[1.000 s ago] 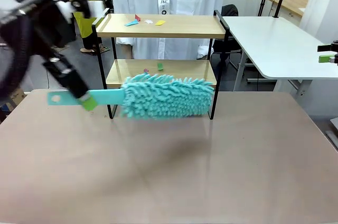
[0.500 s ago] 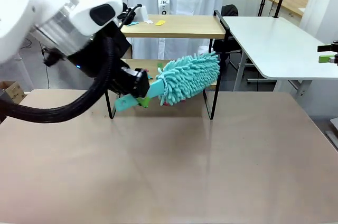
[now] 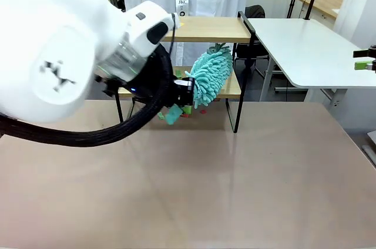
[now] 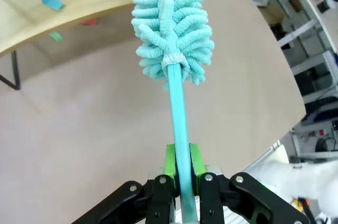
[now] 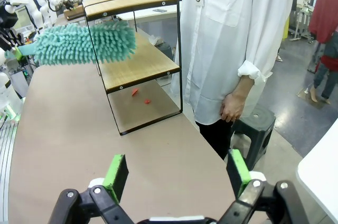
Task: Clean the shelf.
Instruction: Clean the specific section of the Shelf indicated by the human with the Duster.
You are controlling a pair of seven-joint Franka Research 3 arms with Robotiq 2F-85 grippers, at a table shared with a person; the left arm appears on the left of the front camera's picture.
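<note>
The shelf [image 3: 211, 29] stood at the far middle of the table [image 3: 247, 190], just before the person [image 5: 232, 34]. A hard sweep of the teal duster [image 3: 210, 76], tilted at its near side level with the gap between the boards, could snag the thin frame and shove the light rack, or flick litter onto the table. It looked slight: two pale wooden boards in black rails, coloured paper scraps [image 4: 52, 2] on a board and red bits [image 5: 135, 91] beneath. The left gripper [image 4: 179, 156] had its jaws pinched on the duster's thin handle, while the right gripper [image 5: 178, 174], well off right, held its jaws wide and empty.
</note>
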